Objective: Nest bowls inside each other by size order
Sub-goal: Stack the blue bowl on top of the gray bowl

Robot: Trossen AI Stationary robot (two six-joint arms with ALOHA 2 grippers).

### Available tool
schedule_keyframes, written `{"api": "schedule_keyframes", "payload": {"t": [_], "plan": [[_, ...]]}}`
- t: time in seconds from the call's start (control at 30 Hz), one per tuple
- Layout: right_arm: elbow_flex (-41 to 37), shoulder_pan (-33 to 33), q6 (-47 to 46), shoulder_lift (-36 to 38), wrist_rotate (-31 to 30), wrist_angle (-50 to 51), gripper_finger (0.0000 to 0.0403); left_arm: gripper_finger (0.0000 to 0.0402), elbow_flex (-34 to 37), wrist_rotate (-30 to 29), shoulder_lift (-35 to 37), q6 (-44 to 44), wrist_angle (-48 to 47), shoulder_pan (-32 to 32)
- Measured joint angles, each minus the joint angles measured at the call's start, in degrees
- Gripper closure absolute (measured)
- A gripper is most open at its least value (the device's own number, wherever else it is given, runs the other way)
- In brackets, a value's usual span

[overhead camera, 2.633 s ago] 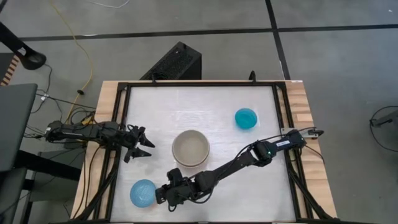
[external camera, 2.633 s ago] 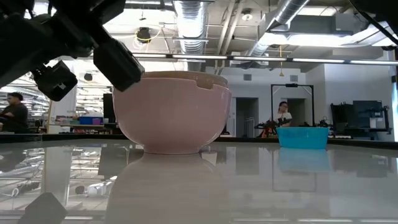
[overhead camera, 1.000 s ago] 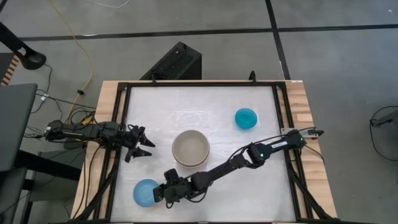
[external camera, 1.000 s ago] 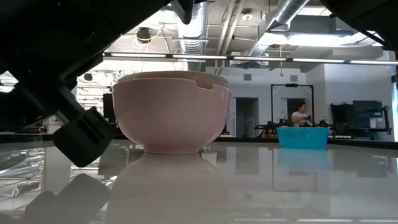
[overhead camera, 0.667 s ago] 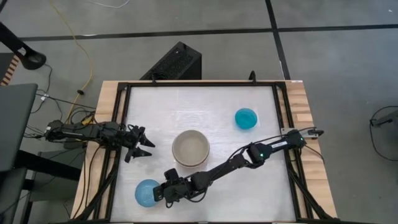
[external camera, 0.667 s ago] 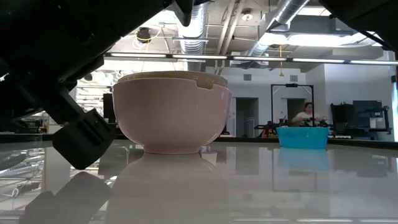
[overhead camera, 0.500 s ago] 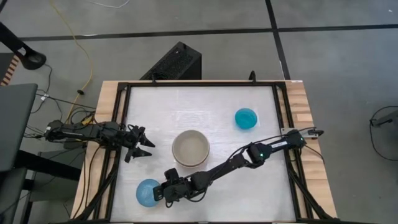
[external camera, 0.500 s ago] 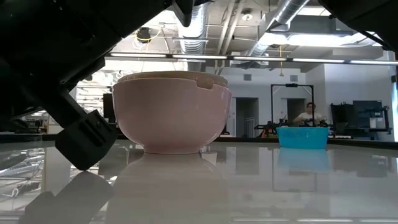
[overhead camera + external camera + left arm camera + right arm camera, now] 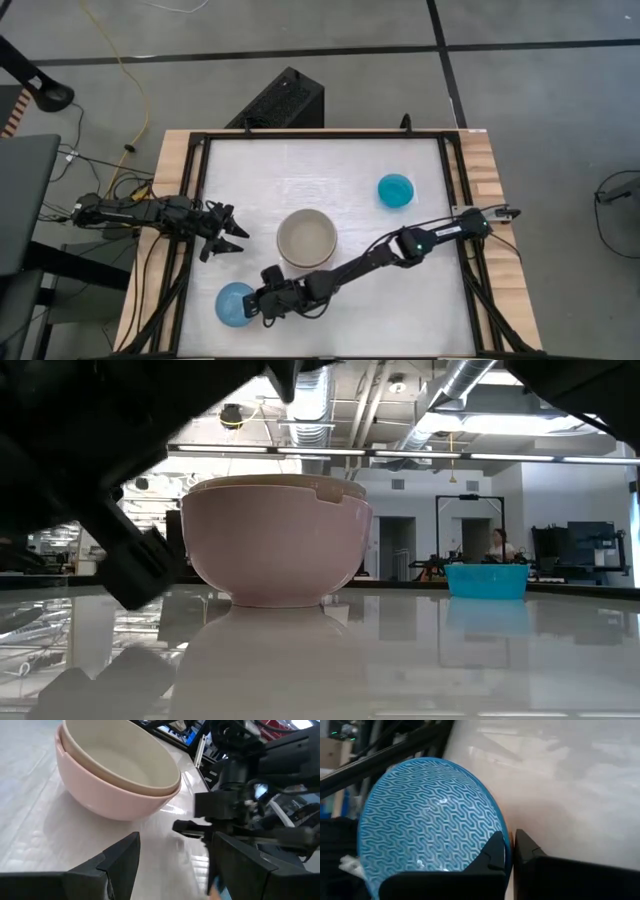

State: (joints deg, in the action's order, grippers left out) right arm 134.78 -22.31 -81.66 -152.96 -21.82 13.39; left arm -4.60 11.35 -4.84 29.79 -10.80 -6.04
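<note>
A light blue bowl (image 9: 234,303) with a wavy pattern inside (image 9: 427,820) is near the table's front left corner, and my right gripper (image 9: 258,300) is shut on its rim. A grey-beige bowl (image 9: 306,238) sits nested in a salmon-pink bowl (image 9: 275,545) at the table's middle. A small teal bowl (image 9: 395,190) stands on its base at the far right. My left gripper (image 9: 228,236) waits open at the left edge, left of the nested pair (image 9: 117,770). My right gripper pinches the light blue bowl's rim (image 9: 507,837) on the side toward the table's right. One finger (image 9: 492,857) is inside the bowl and one (image 9: 530,857) outside. The fingers come slanting down from the right. Whether the bowl's base is off the table, I cannot tell.
A black frame (image 9: 200,180) runs along the table's left and right sides. My right arm (image 9: 370,260) lies low across the near half of the table, just in front of the nested pair. A person (image 9: 497,542) shows in the room far behind.
My right gripper has gone a little toward the far edge and slightly down, and the light blue bowl has gone along with it.
</note>
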Motion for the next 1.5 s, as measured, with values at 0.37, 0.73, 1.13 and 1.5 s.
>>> {"api": "schedule_keyframes", "payload": {"t": [0.37,0.73,1.13,1.5], "plan": [[0.2,0.1,4.3,4.4,0.6,0.2,0.0403,0.0164,0.0,0.2,0.0,-0.4,0.3,0.0],[0.2,1.8,12.4,13.0,0.9,9.5,0.0403,0.0164,0.1,0.2,0.0,-1.4,0.9,0.0],[0.2,7.9,15.7,23.3,3.9,37.6,0.0403,0.0164,0.1,0.7,0.0,-6.7,1.1,0.0],[0.2,12.6,16.4,28.8,10.1,56.7,0.0403,0.0164,0.1,0.7,0.0,-13.7,1.1,0.0]]}}
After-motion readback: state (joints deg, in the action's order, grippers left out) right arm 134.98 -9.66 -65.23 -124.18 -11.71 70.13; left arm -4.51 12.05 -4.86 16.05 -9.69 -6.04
